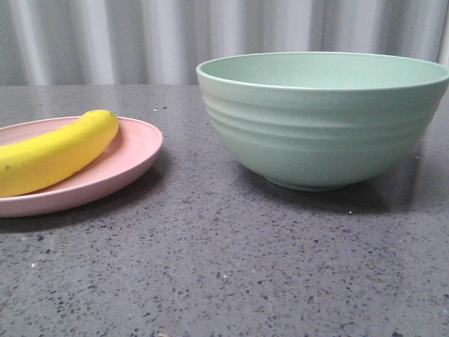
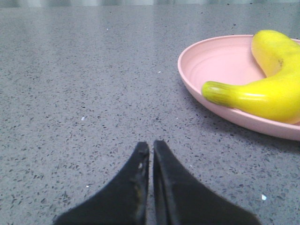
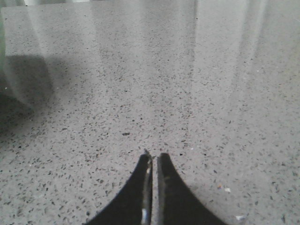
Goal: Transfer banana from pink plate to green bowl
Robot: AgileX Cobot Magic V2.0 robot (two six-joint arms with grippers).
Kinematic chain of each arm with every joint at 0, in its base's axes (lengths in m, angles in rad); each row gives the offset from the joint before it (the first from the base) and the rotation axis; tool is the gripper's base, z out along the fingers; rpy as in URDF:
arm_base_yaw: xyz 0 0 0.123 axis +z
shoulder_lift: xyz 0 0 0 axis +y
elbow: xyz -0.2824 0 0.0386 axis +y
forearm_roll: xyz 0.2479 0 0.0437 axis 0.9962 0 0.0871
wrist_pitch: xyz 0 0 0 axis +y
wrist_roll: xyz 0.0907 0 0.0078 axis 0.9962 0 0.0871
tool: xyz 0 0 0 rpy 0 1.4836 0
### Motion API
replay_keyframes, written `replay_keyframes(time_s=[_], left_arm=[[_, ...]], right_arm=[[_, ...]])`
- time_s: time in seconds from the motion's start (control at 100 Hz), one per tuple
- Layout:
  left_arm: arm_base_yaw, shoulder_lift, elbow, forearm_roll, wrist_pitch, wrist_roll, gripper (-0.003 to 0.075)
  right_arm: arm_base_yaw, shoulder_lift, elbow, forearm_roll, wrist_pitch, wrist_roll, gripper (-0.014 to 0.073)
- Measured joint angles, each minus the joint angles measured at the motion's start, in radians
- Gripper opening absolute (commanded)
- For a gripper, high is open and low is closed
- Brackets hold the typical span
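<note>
The banana (image 1: 52,151) lies lengthwise across the pink plate (image 1: 137,151) at the left of the surface (image 1: 224,267), well apart from the green bowl (image 1: 323,119), nearer the left gripper (image 2: 151,146), whose fingers are closed and empty like the right gripper (image 3: 153,157).

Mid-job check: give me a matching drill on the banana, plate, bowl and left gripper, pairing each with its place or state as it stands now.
Things:
1. banana
2. pink plate
3. green bowl
4. left gripper

Places or states:
A. shut, holding nothing, low over the grey table
B. standing on the table to the right, nothing visible inside from the front view
C. lying on the plate
D. on the table at the left, carrying the fruit

Pairs: 1-C, 2-D, 3-B, 4-A
</note>
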Motion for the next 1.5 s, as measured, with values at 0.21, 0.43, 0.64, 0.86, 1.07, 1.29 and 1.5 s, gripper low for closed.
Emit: replay_keyframes(time_s=[0.21,0.43,0.64,0.86,1.07,1.29,1.5], left_arm=[[0.0,0.0,0.0,0.0,0.0,0.0,-0.002],[0.0,0.0,0.0,0.0,0.0,0.0,-0.002],[0.0,0.0,0.0,0.0,0.0,0.0,-0.002],[0.0,0.0,0.001,0.0,0.0,0.0,-0.002],[0.0,0.0,0.001,0.0,-0.022,0.0,-0.002],[0.0,0.0,0.001,0.027,-0.084,0.0,-0.002],[0.0,0.0,0.001,0.029,-0.108,0.0,-0.002]], right_arm=[[0.0,0.0,0.0,0.0,0.0,0.0,-0.0064],[0.0,0.0,0.0,0.0,0.0,0.0,-0.0064],[0.0,0.0,0.0,0.0,0.0,0.0,-0.0064],[0.0,0.0,0.0,0.0,0.0,0.0,-0.0064],[0.0,0.0,0.0,0.0,0.0,0.0,-0.0064],[0.0,0.0,0.0,0.0,0.0,0.0,-0.0064],[0.0,0.0,0.0,0.0,-0.022,0.0,-0.0064]])
